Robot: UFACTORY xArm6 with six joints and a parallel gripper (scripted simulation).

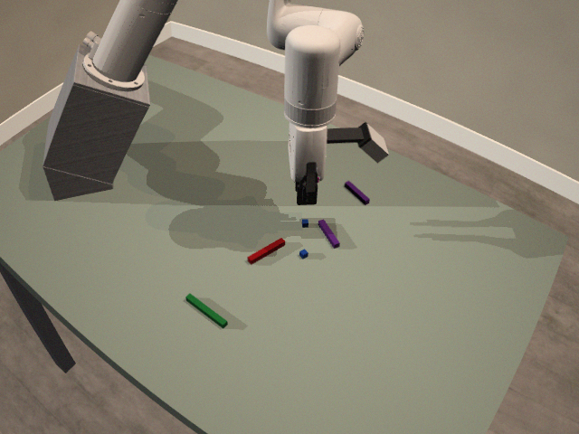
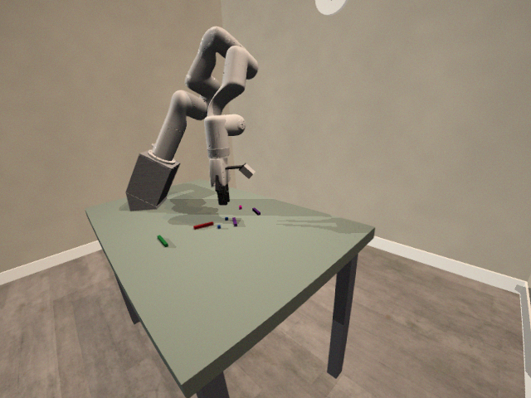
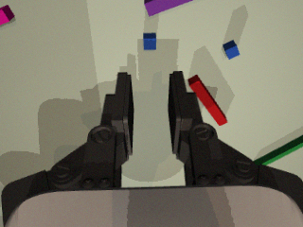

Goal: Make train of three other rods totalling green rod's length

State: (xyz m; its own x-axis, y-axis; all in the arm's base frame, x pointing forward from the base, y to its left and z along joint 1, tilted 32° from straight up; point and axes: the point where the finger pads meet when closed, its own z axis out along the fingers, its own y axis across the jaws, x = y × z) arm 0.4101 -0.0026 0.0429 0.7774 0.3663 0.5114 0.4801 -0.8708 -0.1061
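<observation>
My gripper (image 1: 307, 202) (image 2: 222, 202) (image 3: 150, 90) hangs above the table, its fingers partly open with nothing between them. One blue rod (image 1: 305, 222) (image 2: 226, 218) (image 3: 150, 42) lies just beyond the fingertips in the wrist view. Another blue rod (image 1: 303, 253) (image 2: 219, 226) (image 3: 231, 49) lies near the red rod (image 1: 266, 250) (image 2: 203, 225) (image 3: 208, 101). A purple rod (image 1: 328, 233) (image 2: 234, 221) (image 3: 168, 5) lies near both blue rods. The magenta rod (image 2: 240, 207) (image 3: 6, 15) is mostly hidden by the gripper in the top view. The green rod (image 1: 205, 310) (image 2: 162, 240) (image 3: 281, 152) lies alone.
A second purple rod (image 1: 356, 192) (image 2: 256, 211) lies farther back on the table (image 1: 374, 326) (image 2: 240, 291). The arm's base block (image 1: 95, 135) (image 2: 149, 182) stands at the table's far left. Arm shadows cross the table.
</observation>
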